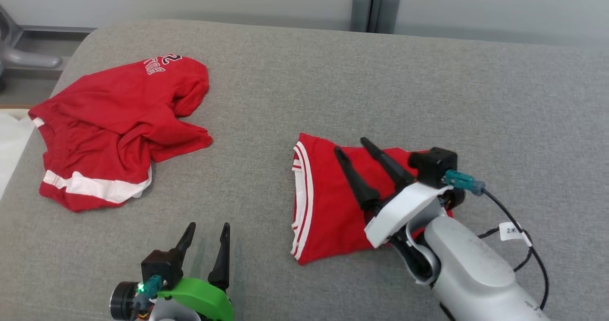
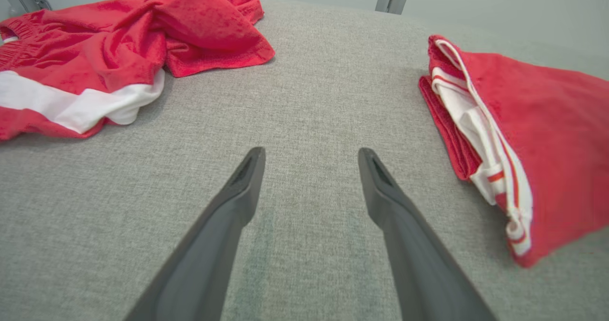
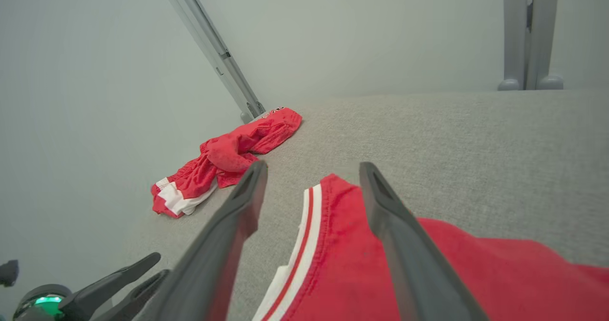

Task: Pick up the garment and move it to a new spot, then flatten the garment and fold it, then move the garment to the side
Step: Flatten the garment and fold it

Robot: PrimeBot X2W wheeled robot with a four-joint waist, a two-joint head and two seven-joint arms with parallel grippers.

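A red garment with white trim [image 1: 328, 202] is being shown lying in a compact folded stack on the grey padded surface [image 1: 380, 83], right of the middle and toward the front edge, its striped hem facing the left edge. The right hand [image 1: 351, 145] is being held over this stack with its two dark fingers spread apart, and no cloth is being pinched between them; whether the fingertips are resting on the fabric cannot be told. The left hand [image 1: 208, 226] is being kept spread as well, low over bare upholstery near the front edge and well apart from both pieces of clothing, with nothing between its fingers. A second red garment [image 1: 114, 126], bearing white lettering and a white band, is being left crumpled near the left edge, toward the rear left corner. Progress is being judged as follows: the flattening and folding of the first garment are appearing complete, since the layers are sitting squared and stacked. It is unclear whether its present spot is being counted as the final side position; if not, one more shift of the stack toward an edge is remaining. The crumpled garment is being read as not yet handled, so the whole sequence may be awaiting it.
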